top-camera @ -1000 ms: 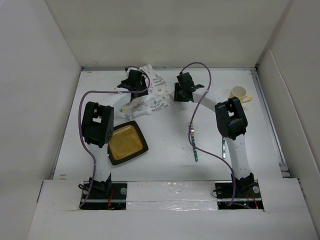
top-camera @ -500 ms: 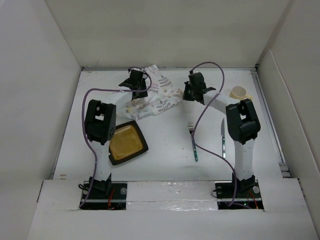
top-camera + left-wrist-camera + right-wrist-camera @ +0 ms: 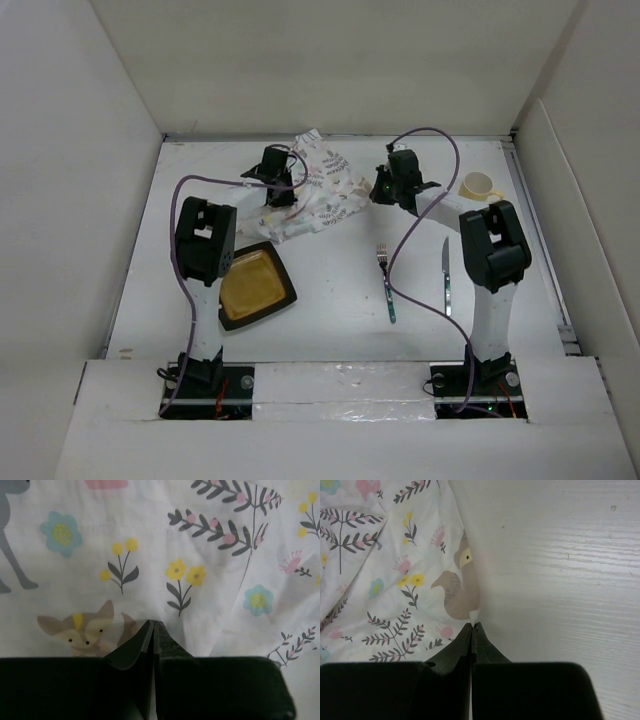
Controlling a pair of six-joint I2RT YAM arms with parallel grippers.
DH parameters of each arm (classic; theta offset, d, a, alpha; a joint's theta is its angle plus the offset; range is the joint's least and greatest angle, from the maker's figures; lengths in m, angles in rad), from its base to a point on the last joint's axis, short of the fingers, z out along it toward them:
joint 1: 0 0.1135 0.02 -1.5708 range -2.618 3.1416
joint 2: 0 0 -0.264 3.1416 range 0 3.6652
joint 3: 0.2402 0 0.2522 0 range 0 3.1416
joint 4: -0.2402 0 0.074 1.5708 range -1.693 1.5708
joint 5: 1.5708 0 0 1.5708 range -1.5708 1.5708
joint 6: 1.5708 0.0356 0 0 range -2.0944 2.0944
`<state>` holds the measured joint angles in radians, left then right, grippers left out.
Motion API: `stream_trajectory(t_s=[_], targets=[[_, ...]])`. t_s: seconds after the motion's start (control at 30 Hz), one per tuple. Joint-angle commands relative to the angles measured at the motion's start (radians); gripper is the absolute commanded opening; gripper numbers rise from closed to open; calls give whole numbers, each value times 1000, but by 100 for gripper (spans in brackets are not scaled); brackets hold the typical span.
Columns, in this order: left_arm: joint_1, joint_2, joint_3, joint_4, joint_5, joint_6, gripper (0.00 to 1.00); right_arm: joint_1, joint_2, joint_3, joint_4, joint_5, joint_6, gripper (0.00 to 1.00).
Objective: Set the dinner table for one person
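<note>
Since a second ago the right gripper (image 3: 472, 626) has drawn away from the left gripper (image 3: 152, 624), and the placemat (image 3: 312, 192) now lies wider between them. Both pairs of fingers are pressed together, each pinching the cloth. The placemat sits far-centre on the table (image 3: 330, 270), with the plate (image 3: 252, 288), fork (image 3: 387, 285) and knife (image 3: 446, 280) nearer. Judgement: spreading is under way and the mat is not yet flat.

The dinner table (image 3: 330, 300) is a flat, matte white rectangular tabletop, lying level, edged by white walls.

Plain white walls (image 3: 330, 60) on three sides
</note>
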<state>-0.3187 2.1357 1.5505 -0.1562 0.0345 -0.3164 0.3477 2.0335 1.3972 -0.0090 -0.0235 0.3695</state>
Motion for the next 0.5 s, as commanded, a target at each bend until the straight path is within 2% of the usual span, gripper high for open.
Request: stream_trajectory(t_s=[0.0, 0.03, 0.13, 0.17, 0.2, 0.27, 0.37, 0.47], targets=[[18, -153, -67, 55, 19, -53, 0, -24, -88, -21, 95, -27, -11, 0], [18, -221, -99, 67, 10, -67, 0, -24, -91, -29, 98, -33, -12, 0], [18, -318, -145, 95, -5, -79, 40, -24, -91, -40, 107, -53, -12, 0], [18, -329, -148, 77, 19, -69, 60, -24, -93, -46, 112, -58, -12, 0], [18, -333, -147, 61, 28, -56, 65, -24, -94, -52, 136, -62, -11, 0], [-28, -315, -121, 2, 15, -24, 69, -24, -94, -63, 147, -75, -3, 0], [-52, -218, -37, -107, 74, 33, 68, -33, -104, -81, 149, -73, -6, 0], [-74, -169, -20, -111, 65, 53, 67, -33, -116, -89, 159, -82, -6, 0]])
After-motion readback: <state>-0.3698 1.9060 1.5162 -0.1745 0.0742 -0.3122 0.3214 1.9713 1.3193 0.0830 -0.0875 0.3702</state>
